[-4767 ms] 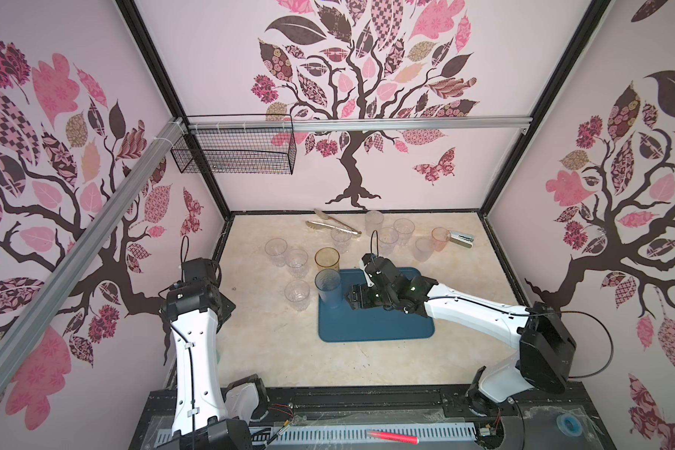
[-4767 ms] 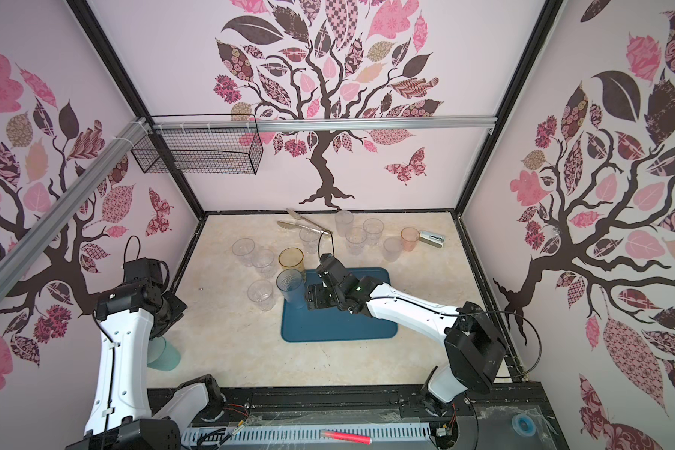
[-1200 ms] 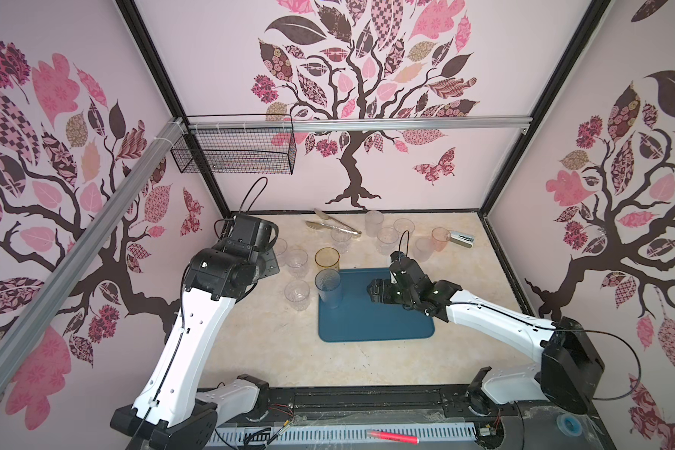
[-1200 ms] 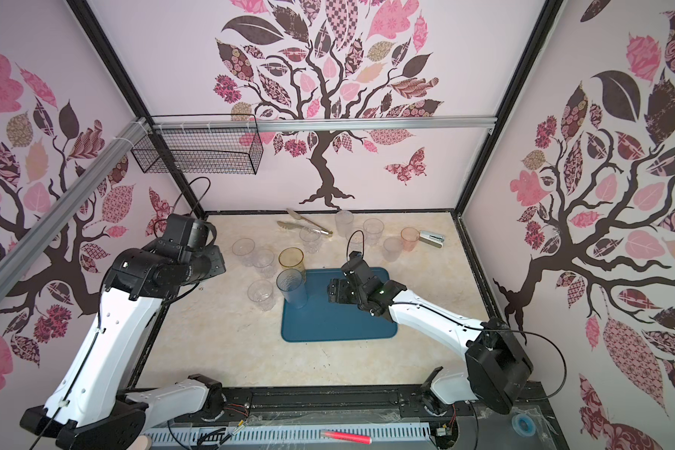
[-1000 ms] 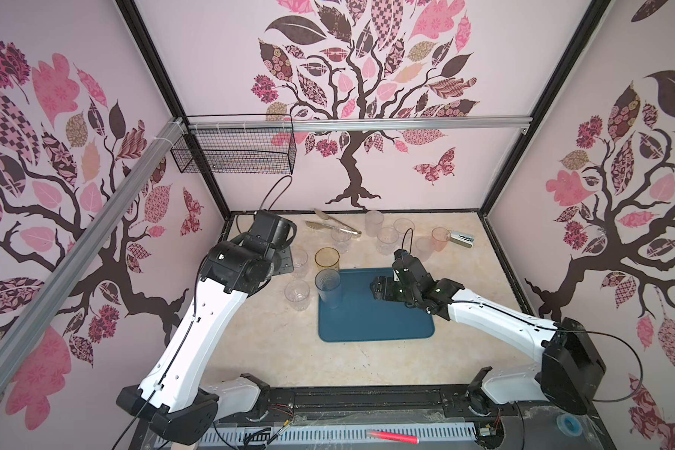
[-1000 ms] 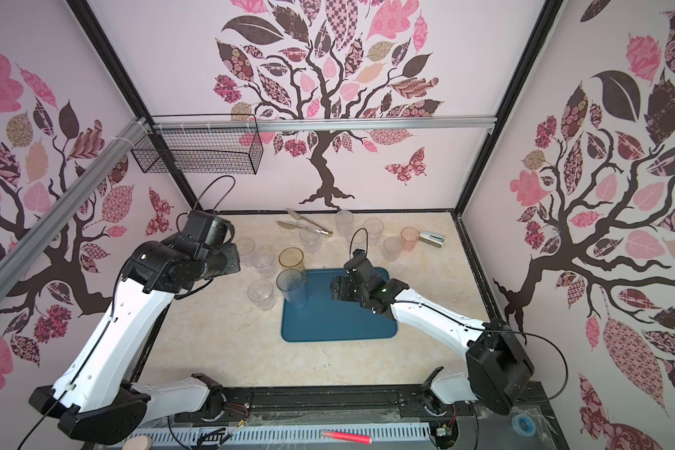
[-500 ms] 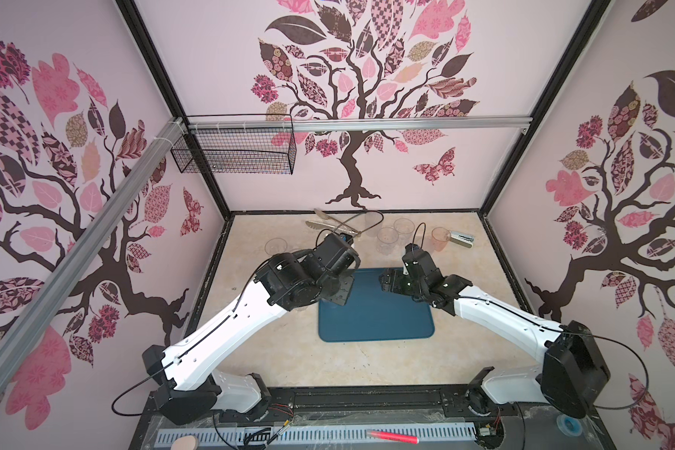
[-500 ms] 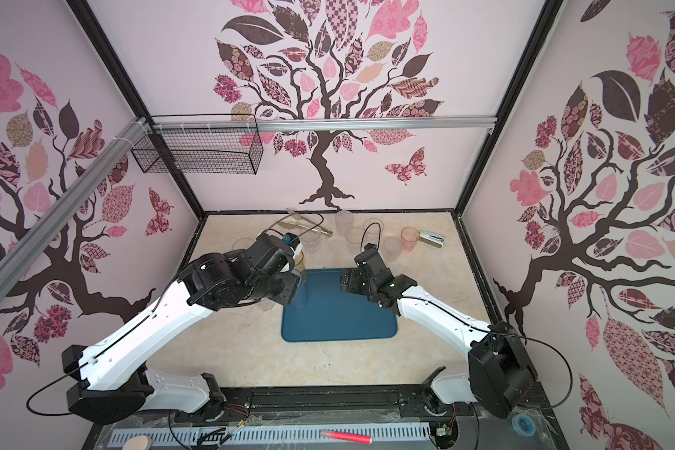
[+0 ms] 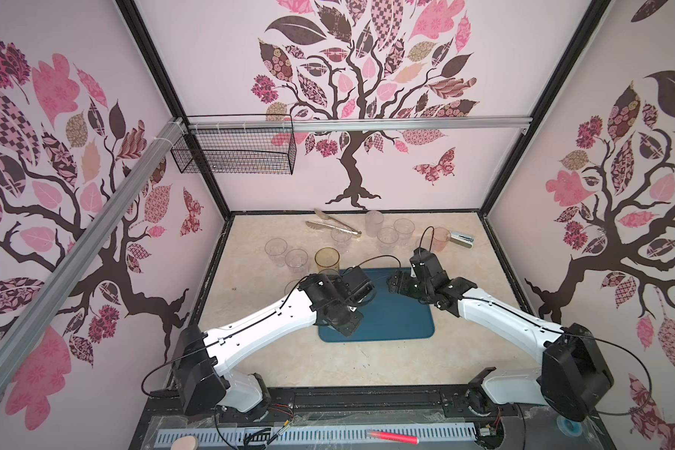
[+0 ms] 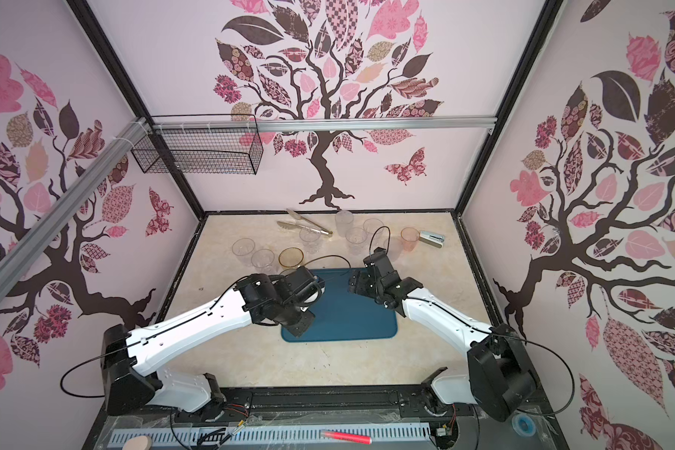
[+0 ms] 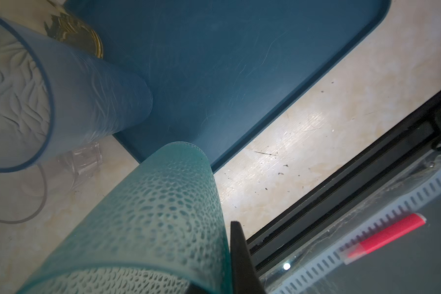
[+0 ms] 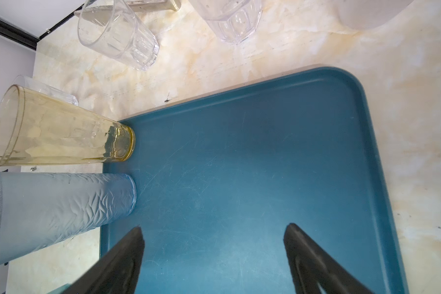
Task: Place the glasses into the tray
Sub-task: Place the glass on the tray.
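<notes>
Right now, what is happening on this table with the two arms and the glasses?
The left fingers are shut on a teal textured glass above the near left corner of the tray. The right fingers hang open and empty over the tray. A frosted blue glass stands in the tray, an amber glass at its far left corner; the clear glasses are on the table.
</notes>
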